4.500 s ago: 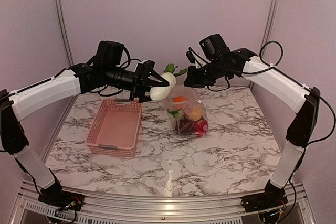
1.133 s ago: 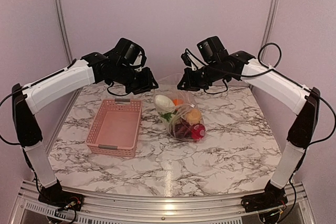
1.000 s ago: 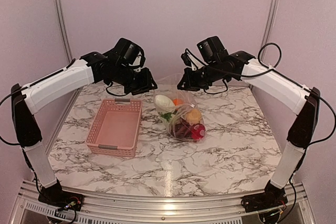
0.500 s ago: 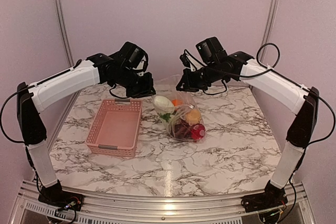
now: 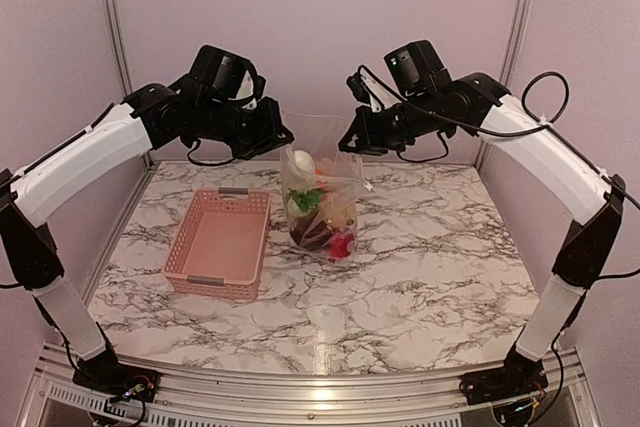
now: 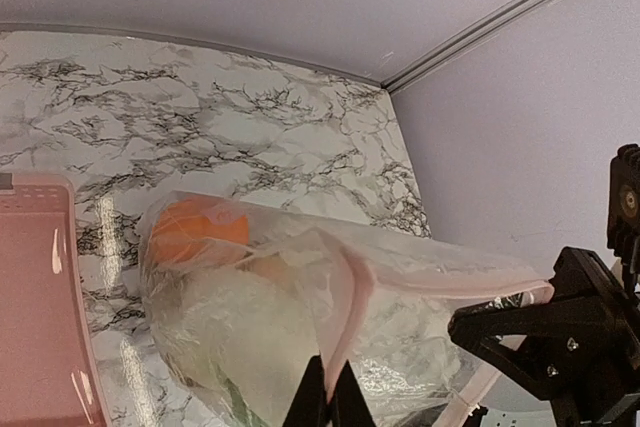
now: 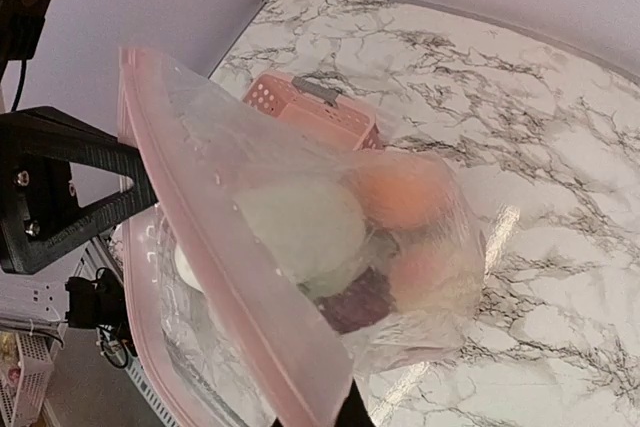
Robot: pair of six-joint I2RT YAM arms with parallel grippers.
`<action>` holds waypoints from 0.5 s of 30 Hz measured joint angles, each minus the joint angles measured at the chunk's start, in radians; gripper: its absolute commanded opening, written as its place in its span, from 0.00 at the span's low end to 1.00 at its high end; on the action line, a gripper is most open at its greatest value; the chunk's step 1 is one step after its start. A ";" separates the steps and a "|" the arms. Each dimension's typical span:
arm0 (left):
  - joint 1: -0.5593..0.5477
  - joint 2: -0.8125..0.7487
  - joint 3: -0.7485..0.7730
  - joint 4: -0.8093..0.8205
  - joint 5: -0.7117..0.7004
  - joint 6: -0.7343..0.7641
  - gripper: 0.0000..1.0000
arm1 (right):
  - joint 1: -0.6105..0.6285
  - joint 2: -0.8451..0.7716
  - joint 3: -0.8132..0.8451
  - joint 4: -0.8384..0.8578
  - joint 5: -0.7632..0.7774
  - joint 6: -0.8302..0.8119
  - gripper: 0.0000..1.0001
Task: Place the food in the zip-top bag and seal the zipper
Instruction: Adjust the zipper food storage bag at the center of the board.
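The food (image 5: 318,219) appears to be all inside the zip-top bag (image 5: 322,187), so the step in hand is likely closing the zipper (image 7: 238,277). The bag hangs between the two grippers with its bottom on or just above the table (image 5: 440,257); I cannot tell which.

To do it well, the left gripper (image 5: 276,137), clamped tight on the bag's mouth edge at about 10 o'clock of the bag, should act as the anchor and pull the strip taut. The right gripper (image 5: 349,143), pinched shut on the opposite end at about 2 o'clock, would then need to press the two lips together and slide along without losing tension (slack plastic lets the seal skip). The load sags low and the white piece sits high near the mouth, so it should be kept clear of the strip.

The left arm rises from its base, elbow out at 9 o'clock, its wrist reaching inward above the pink basket (image 5: 220,239). The right arm mirrors it, elbow at 3 o'clock, gripper angled down toward the bag.
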 measured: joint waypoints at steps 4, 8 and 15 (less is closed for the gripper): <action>0.002 0.013 -0.028 0.017 0.015 -0.022 0.00 | -0.003 -0.014 -0.071 -0.027 0.000 -0.002 0.00; -0.010 0.069 0.007 -0.001 -0.015 -0.022 0.00 | -0.003 0.046 0.017 -0.112 0.005 0.005 0.00; -0.014 0.093 0.066 0.001 -0.022 -0.043 0.00 | -0.014 0.049 0.134 -0.158 0.028 0.010 0.00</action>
